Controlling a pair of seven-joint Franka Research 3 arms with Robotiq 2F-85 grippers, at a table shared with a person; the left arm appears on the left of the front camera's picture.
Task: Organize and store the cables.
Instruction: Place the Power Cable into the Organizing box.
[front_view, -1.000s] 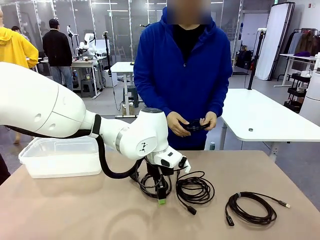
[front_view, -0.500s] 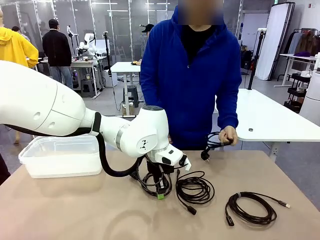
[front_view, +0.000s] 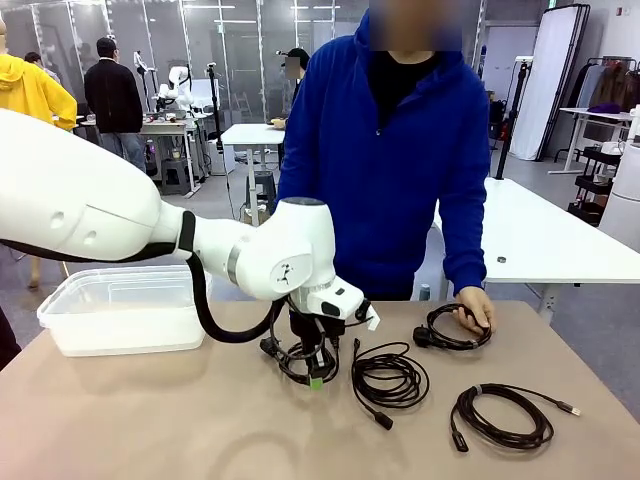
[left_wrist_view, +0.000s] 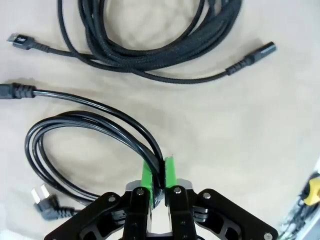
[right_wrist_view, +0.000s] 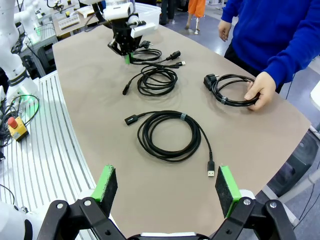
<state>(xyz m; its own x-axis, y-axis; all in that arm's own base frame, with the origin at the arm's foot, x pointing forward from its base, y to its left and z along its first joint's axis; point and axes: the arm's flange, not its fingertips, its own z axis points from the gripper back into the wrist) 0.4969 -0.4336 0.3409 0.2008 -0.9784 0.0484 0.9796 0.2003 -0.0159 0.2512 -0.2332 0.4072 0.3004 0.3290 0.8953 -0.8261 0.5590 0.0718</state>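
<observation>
The left arm (front_view: 80, 205) comes in from the left side. It bends down at the wrist (front_view: 300, 262). The left gripper (front_view: 316, 378) points straight down. Its two green fingers (left_wrist_view: 146, 172) are squeezed tight together, and they pinch the loops of a thin black cable (left_wrist_view: 75, 116) between them. The right gripper (right_wrist_view: 166, 186) hangs up high and tips down a bit. Its two green fingers (right_wrist_view: 106, 182) stand wide apart.

A robotics lab in an open hall: white worktables (front_view: 540, 235) on a grey floor (front_view: 212, 208), glass partition walls (front_view: 215, 45) behind, a red emergency-stop button (right_wrist_view: 13, 122) beside the tabletop (right_wrist_view: 90, 55).
</observation>
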